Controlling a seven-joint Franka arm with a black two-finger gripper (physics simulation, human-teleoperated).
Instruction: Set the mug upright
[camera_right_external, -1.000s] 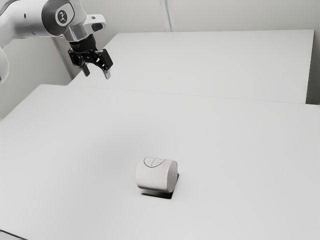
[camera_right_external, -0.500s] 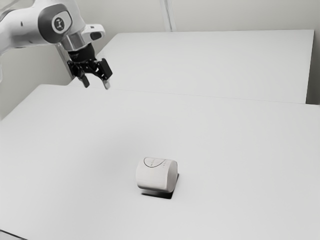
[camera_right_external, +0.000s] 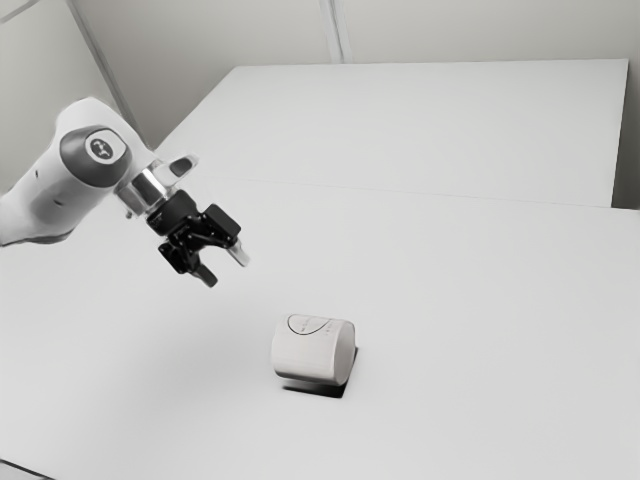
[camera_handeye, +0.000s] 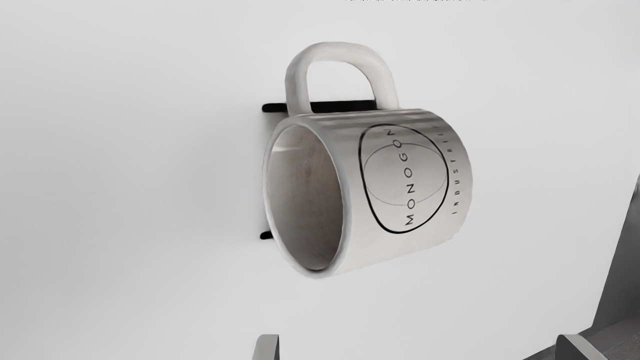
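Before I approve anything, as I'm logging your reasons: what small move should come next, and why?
I'd probably ease the open gripper toward the mug: it lies on its side on the table, and my fingers stand apart, clear of it.

Mug (camera_handeye: 367, 200): ceramic-looking, smooth, faint sheen (streaky shine inside, too). Table (camera_right_external: 480, 320): smooth, matt. Arm shell (camera_right_external: 50, 195): smooth, plastic-looking. Wrist collar (camera_right_external: 148, 188): shiny, metal-looking. Gripper (camera_right_external: 226, 270): mostly dark, hard-looking.

1. White, smooth, rounded arm (camera_right_external: 50, 200).
2. Dark grey cap (camera_right_external: 76, 158) on one joint, with a small round emblem (camera_right_external: 102, 149).
3. Silvery collar (camera_right_external: 148, 188), beside a white block (camera_right_external: 168, 173) with a dark oval inset (camera_right_external: 181, 167).
4. Black, angular gripper (camera_right_external: 225, 270); one fingertip (camera_right_external: 239, 255) pale grey, the other darker.
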